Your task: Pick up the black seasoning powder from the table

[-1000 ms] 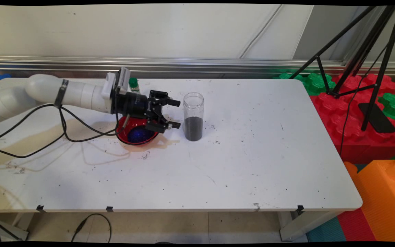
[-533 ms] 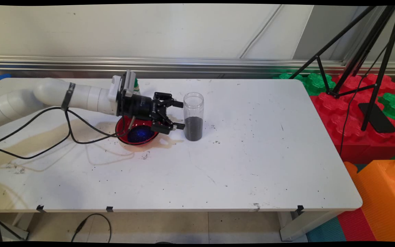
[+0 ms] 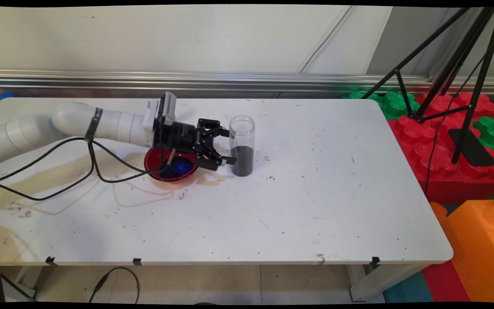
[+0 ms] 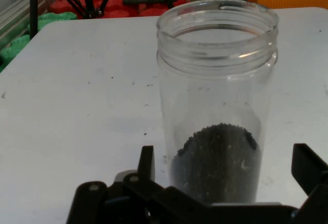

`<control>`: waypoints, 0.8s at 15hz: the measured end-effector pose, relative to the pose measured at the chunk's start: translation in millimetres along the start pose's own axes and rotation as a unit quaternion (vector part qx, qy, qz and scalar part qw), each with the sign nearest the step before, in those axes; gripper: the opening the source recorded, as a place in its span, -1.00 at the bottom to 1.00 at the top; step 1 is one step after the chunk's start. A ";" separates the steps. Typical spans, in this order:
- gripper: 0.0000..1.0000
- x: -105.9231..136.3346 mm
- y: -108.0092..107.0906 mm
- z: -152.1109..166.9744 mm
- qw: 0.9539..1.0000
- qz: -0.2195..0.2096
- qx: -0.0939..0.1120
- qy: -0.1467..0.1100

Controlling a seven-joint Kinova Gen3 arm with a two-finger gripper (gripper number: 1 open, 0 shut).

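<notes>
1. Moved rightward since a second ago: end effector, then a gap short of the clear jar, now at the jar's left side with fingertips reaching beside it.
2. Spread wide, fingers flanking the jar's lower part in the hand view, gripping nothing.
3. Standing upright on the white worktop, open-mouthed, about half full of dark granules.
4. Just left of the jar, under the wrist: red bowl, partly hidden by the arm.
5. Unchanged in place: jar and bowl.
6. Far right, off the worktop: black tripod over coloured foam blocks.
</notes>
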 end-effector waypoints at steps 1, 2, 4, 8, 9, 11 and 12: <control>1.00 -0.8 -0.2 1.7 1.000 0.000 0.000 0.000; 1.00 -1.6 -0.4 3.4 1.000 -0.001 0.000 0.000; 1.00 -3.3 -0.9 7.7 1.000 -0.002 0.000 0.000; 1.00 -5.7 -1.9 15.3 1.000 -0.004 -0.001 0.000; 1.00 -6.0 -2.3 16.8 1.000 -0.004 0.000 0.000; 1.00 -6.5 -2.8 19.5 1.000 -0.004 0.000 0.000; 1.00 -6.7 -3.2 21.1 1.000 -0.004 0.000 0.000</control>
